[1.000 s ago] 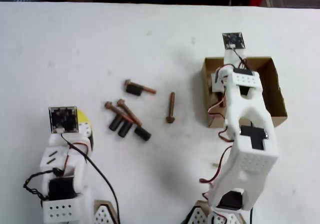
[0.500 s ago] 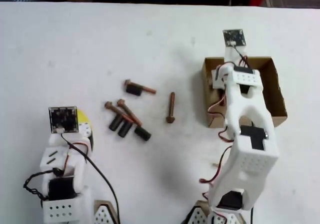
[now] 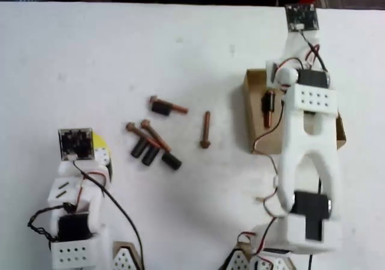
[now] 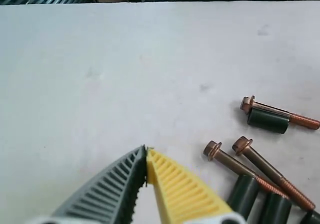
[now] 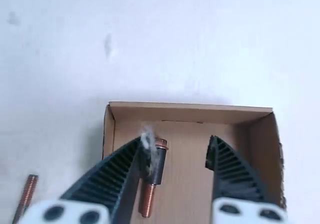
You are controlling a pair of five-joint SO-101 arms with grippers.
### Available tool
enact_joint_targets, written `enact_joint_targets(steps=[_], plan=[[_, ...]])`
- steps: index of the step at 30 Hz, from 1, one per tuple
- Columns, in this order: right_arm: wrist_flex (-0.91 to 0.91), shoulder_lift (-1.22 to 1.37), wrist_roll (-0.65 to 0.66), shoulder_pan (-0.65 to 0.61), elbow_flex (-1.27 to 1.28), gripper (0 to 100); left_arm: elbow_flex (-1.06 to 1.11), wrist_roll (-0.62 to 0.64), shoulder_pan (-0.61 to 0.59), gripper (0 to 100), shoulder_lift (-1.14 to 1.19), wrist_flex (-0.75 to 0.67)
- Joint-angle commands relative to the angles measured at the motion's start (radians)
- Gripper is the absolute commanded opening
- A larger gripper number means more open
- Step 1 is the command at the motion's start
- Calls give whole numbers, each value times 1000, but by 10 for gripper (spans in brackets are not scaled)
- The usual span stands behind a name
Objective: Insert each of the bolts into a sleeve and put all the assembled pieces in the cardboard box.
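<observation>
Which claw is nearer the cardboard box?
Right. The right claw hangs open over the box; the left claw sits shut, far off beyond the bolts.

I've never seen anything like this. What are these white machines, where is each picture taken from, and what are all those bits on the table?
These are two small robot arms, a left arm and a right arm, at a white table. One picture looks down from above; the other two come from cameras on each arm's wrist, looking along its claw. On the table lie copper bolts and black sleeves: one bolt beside a sleeve, a bare bolt, and a cluster of bolts and sleeves. The right claw is open over the cardboard box, where one bolt in its sleeve lies. The left claw is shut and holds nothing.
</observation>
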Motion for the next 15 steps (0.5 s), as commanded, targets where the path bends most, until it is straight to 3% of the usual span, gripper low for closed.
enact_joint_targets(steps=[1, 7, 15], plan=[[91, -170, 15, -44, -43, 163, 2, -6, 42, 22, -5, -14], [268, -387, 15, -145, -41, 163, 3, -6, 50, 22, -5, -14], [429, -503, 17, -369, -40, 163, 3, -8, 45, 22, -5, -14]])
